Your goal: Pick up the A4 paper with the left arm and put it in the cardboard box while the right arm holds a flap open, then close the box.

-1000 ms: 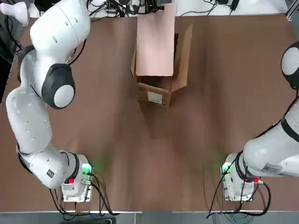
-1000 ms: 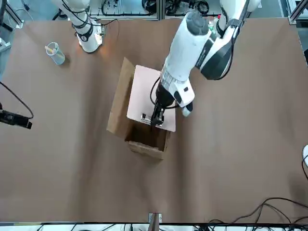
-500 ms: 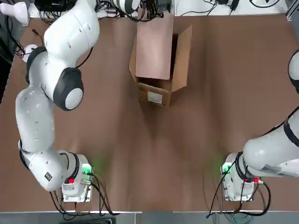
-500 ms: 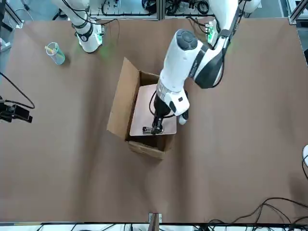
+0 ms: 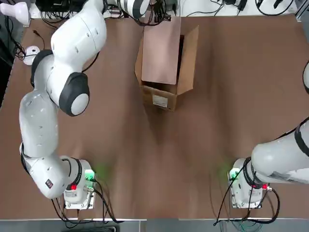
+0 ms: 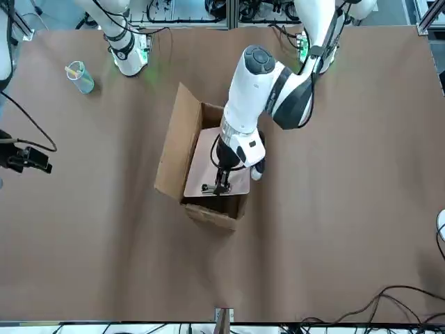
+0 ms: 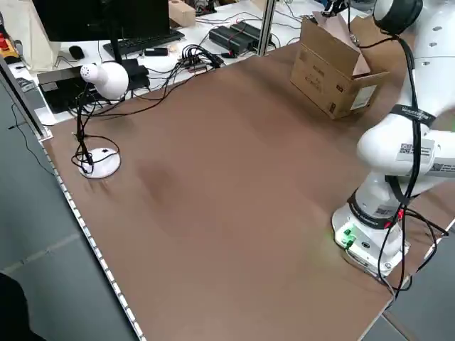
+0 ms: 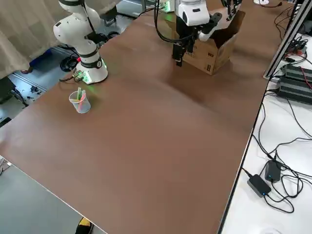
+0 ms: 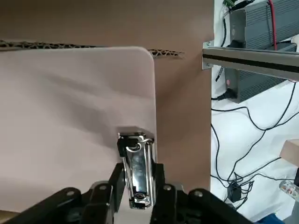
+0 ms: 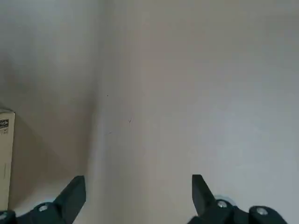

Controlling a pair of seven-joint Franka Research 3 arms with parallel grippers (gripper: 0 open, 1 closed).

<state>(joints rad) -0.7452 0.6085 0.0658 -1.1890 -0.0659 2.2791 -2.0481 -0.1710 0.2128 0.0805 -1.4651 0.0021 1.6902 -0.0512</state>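
Your left arm: comes up from the near left (image 5: 72,82), bends at the elbow and reaches to the far middle, wrist pointing down
Your left gripper: at the far end of the box (image 6: 221,186), fingers closed around the metal clip (image 9: 139,175)
The A4 paper: a pale board (image 5: 161,53) hanging from that clip, stretched lengthwise over the open cardboard box (image 5: 166,93)
Your right arm: based near right (image 5: 282,157), reaching along the right side
Your right gripper: above the table on the right (image 10: 139,176), fingers spread, nothing between them
Only in the left wrist view: you see the clip up close, at the board's edge
Front view, but not top: you get the cup (image 6: 80,78) with sticks in it, near right on the table
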